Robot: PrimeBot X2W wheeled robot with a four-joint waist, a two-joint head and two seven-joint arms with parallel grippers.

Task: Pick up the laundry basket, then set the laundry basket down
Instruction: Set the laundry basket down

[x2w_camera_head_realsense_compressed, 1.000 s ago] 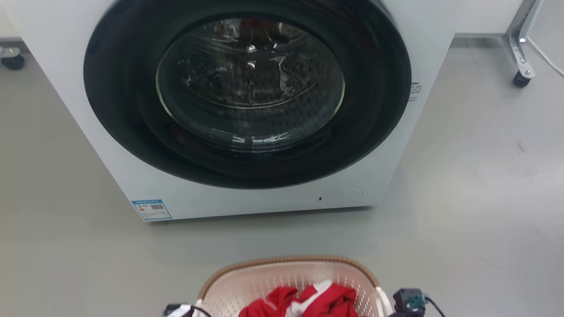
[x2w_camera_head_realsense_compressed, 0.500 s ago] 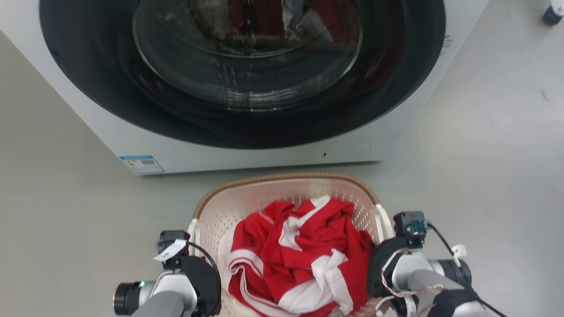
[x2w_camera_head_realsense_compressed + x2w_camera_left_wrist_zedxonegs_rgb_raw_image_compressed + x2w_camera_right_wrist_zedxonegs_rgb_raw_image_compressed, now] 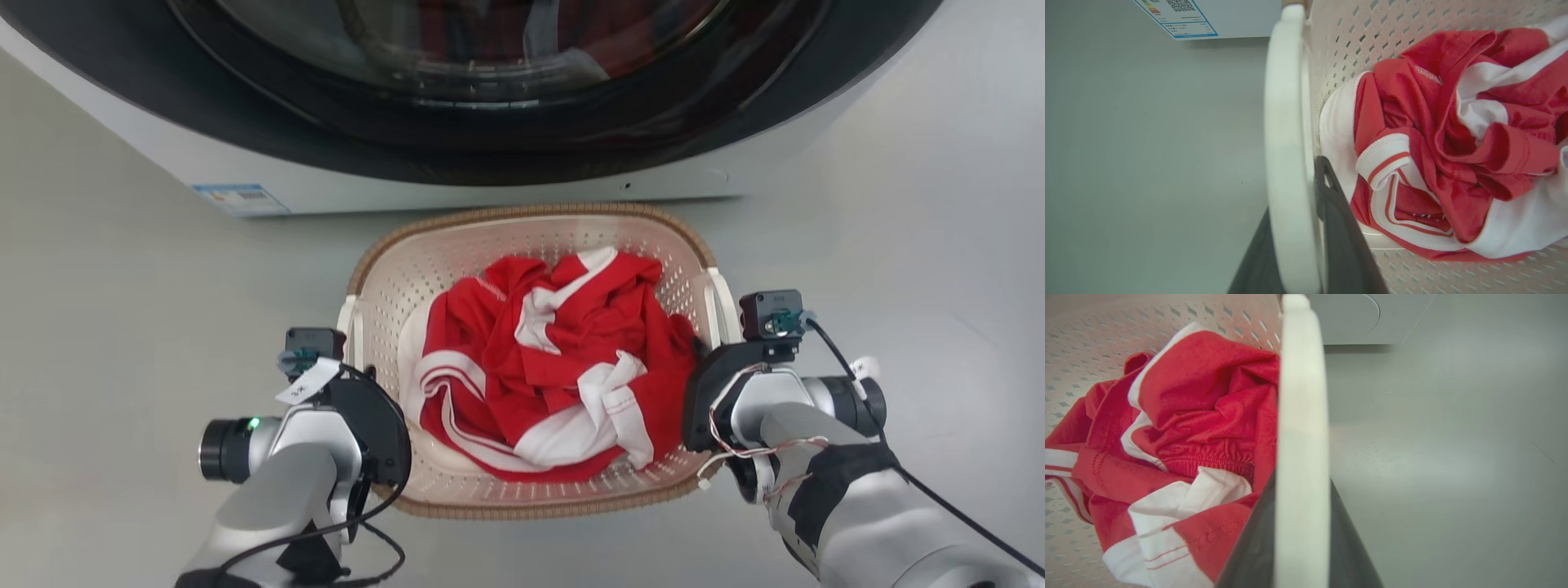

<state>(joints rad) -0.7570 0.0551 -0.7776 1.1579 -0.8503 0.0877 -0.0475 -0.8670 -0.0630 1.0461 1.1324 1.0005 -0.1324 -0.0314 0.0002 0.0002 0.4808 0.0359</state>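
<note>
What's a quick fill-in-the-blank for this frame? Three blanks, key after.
1. The laundry basket holds crumpled ____ and white clothing.
2. The left gripper and right gripper each have fingers either side of a white side ____.
3. The round dark door beyond the basket belongs to a ____.
Missing words: red; handle; washer.
</note>
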